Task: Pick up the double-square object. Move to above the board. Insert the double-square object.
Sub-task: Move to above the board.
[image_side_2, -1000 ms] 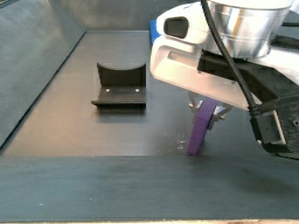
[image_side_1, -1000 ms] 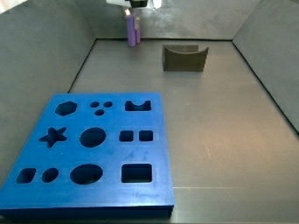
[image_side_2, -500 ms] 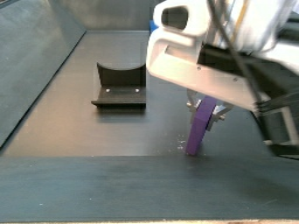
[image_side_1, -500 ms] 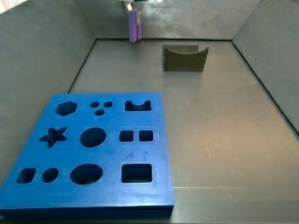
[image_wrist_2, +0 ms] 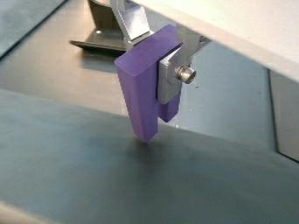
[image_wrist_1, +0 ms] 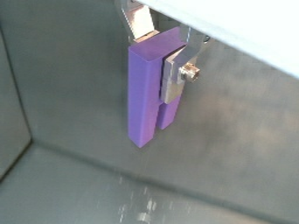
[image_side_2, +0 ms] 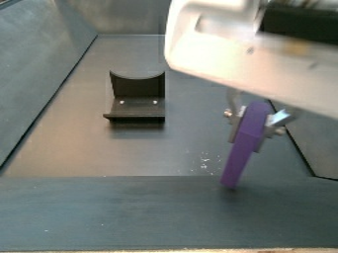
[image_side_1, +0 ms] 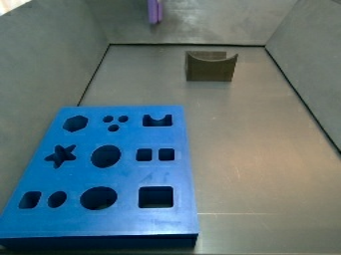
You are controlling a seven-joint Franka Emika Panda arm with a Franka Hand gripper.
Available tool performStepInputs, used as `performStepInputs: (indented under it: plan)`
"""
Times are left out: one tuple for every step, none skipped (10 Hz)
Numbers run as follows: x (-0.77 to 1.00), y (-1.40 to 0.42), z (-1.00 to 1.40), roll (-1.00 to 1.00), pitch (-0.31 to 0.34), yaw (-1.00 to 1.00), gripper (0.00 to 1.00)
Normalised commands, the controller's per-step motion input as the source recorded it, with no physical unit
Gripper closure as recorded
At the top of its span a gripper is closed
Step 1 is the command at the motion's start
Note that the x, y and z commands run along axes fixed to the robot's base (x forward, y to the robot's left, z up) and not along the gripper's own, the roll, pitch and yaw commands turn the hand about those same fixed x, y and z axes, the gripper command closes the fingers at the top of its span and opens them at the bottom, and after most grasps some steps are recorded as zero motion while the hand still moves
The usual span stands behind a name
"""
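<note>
While its silver fingers (image_wrist_2: 176, 70) clamp the double-square object (image_wrist_2: 146, 83) near the top, the gripper (image_wrist_1: 163, 54) hangs above the grey floor (image_side_2: 145, 153), peg clear of it. Behind stands the fixture (image_side_2: 134, 96). Well apart lies the board (image_side_1: 107, 171).

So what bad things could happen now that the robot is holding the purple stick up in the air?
The pincer grips the double-square object only near its top, so the long free end might tilt or slip on the way. The board lies far across the tray, so a small wobble could grow. The peg needs the paired square holes, with other cutouts close by, so it could catch on an edge if it arrives slightly off.
</note>
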Motion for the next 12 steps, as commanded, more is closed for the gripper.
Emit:
performStepInputs:
  plan:
    - [0.03,0.68,1.0,-0.04,0.096,-0.03,1.0]
    - [0.03,0.66,1.0,-0.05,0.082,-0.04,1.0]
    - [0.02,0.7,1.0,-0.03,0.076,-0.03,1.0]
    - [0.01,0.78,1.0,-0.01,0.08,-0.03,1.0]
    - [0.01,0.84,0.91,-0.01,0.097,-0.02,1.0]
    - [0.01,0.84,0.76,0.0,0.108,-0.01,1.0]
    - [0.01,0.83,0.62,0.0,0.116,0.0,1.0]
    - [0.01,0.83,0.48,0.01,0.121,0.01,1.0]
    - [0.01,0.82,0.29,0.02,0.122,0.02,1.0]
    - [0.01,0.82,0.15,0.02,0.121,0.02,1.0]
    - [0.01,0.82,0.0,0.03,0.11,0.03,1.0]
    - [0.02,0.82,0.01,0.03,0.103,0.03,1.0]
